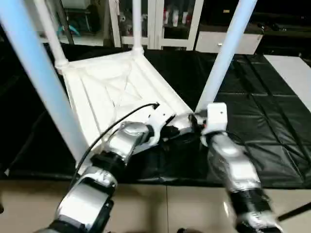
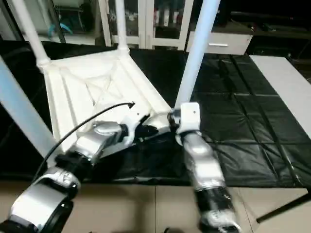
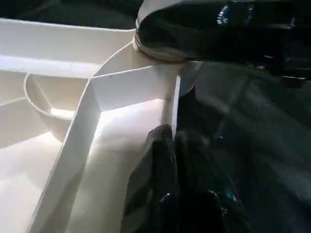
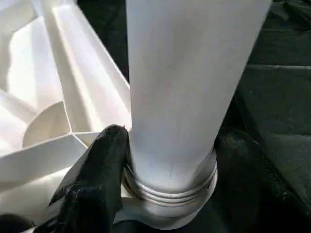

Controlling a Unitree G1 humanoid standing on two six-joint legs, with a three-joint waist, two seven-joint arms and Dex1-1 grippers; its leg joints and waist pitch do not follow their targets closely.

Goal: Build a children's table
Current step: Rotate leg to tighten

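Note:
The children's table lies upside down on the black mat, its white top (image 1: pixel 112 87) showing the X-ribbed underside. Several white legs stand upright in its corner sockets. My right gripper (image 4: pixel 170 184) is shut on the base of the near right leg (image 1: pixel 226 53), just above the socket collar, with one black finger (image 4: pixel 97 184) against the tube. My left gripper (image 3: pixel 177 141) is shut, its tips resting against the top's rim (image 3: pixel 175 97) beside that same corner. Seen from the head, both grippers meet at the near right corner (image 1: pixel 187 121).
A thick near left leg (image 1: pixel 39 73) rises close to my left arm. The black mat (image 1: pixel 262 126) spreads to the right, with a white board (image 1: pixel 294 73) at its far right. Tiled floor (image 1: pixel 160 208) lies below me and white cabinets (image 1: pixel 223 41) stand behind.

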